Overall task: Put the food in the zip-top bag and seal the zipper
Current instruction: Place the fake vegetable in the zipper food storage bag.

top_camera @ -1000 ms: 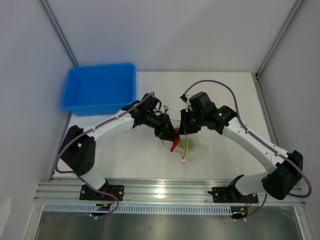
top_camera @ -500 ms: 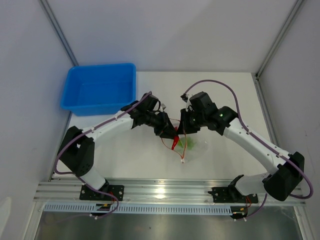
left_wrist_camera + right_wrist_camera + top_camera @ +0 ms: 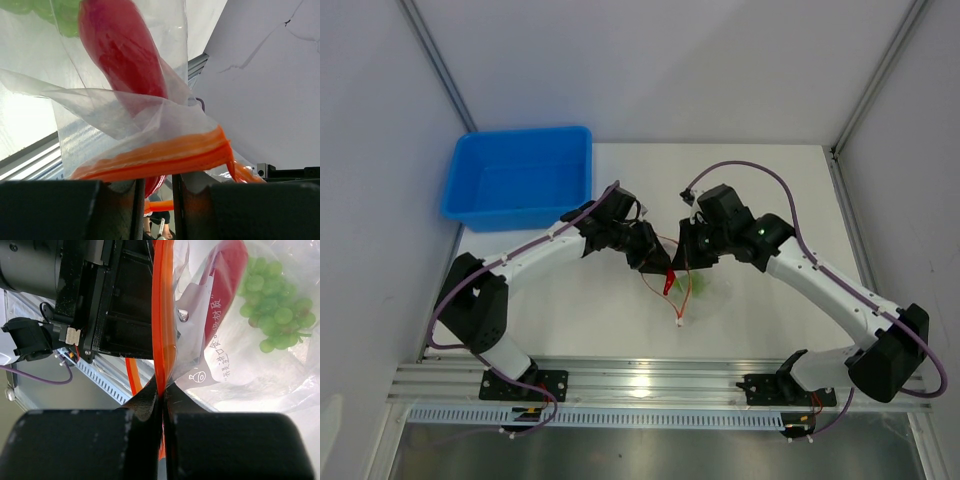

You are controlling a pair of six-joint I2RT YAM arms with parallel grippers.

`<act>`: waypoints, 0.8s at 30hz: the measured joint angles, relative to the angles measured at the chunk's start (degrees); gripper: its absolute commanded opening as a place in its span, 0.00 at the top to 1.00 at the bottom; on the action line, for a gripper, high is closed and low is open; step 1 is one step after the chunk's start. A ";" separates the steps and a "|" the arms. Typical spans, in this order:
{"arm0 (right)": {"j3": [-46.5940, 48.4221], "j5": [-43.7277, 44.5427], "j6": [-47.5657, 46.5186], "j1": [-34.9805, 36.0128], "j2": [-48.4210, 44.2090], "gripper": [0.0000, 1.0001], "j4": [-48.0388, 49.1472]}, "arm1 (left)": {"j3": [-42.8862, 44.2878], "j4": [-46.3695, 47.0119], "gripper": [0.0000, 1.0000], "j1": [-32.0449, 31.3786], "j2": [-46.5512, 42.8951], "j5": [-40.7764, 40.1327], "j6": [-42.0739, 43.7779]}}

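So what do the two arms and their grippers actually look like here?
Both arms are slim white tubes with bulky black joints and bases: left arm, right arm. A purple cable runs along each. The left gripper and right gripper are blocky and matte black.

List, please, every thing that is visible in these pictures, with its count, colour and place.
table: one, white, under everything
tub: one, blue, far left corner of the table
zip-top bag: one, clear, between the two hands, mid-table
zipper: one, red-orange, along the bag's mouth
grapes: one bunch, light green, inside the bag
red piece: one, red, in the bag by its mouth
cables: two, purple, along the arms
left hand: black, apparently gripping the red piece's end
right hand: black, shut on the zipper
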 measured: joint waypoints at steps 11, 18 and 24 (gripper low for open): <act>0.42 -0.96 1.53 -1.01 0.33 1.00 -0.13 | 0.00 -3.80 0.01 -0.15 -1.42 -2.99 5.60; 0.52 -1.95 2.38 -1.57 0.33 1.00 -1.40 | 1.03 -6.03 0.01 0.11 -4.28 -5.38 10.80; 0.52 -2.36 2.43 -2.27 0.33 1.00 -2.10 | 1.51 -6.27 0.00 0.31 -9.94 -7.28 16.55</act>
